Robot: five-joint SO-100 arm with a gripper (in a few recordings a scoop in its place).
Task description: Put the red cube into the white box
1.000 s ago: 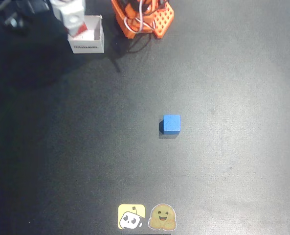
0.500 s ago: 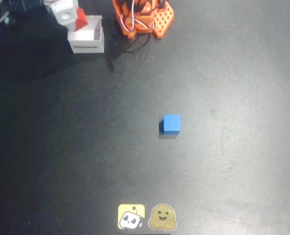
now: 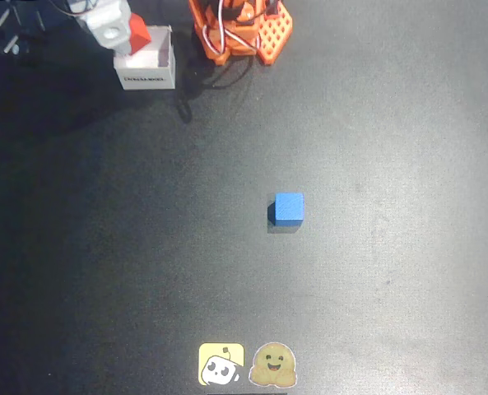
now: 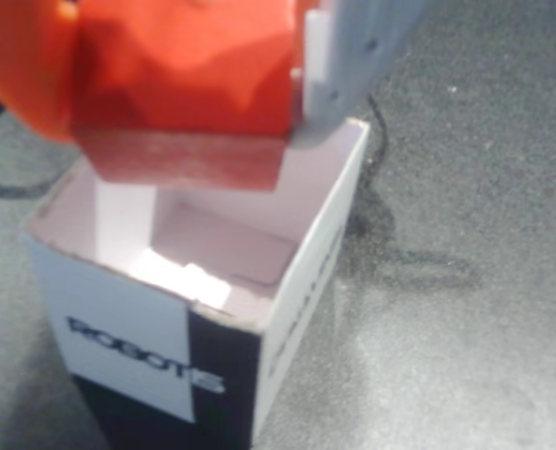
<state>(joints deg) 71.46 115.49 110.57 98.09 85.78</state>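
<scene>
While the gripper (image 3: 125, 33) pinches it between its fingers, the small matte red-orange cube (image 4: 188, 89) hangs directly above the open top of the square white cardboard box (image 4: 296, 272). Cube faces look solid and unmarked. Dark printed lettering runs along the box's outer wall. A small blue cube (image 3: 289, 209) sits on the black table (image 3: 392, 247), well apart from the box.

The gripper (image 3: 122, 31) is up near the top left in the overhead view, its fingers (image 4: 353, 56) squeezed together, holding something.
</scene>
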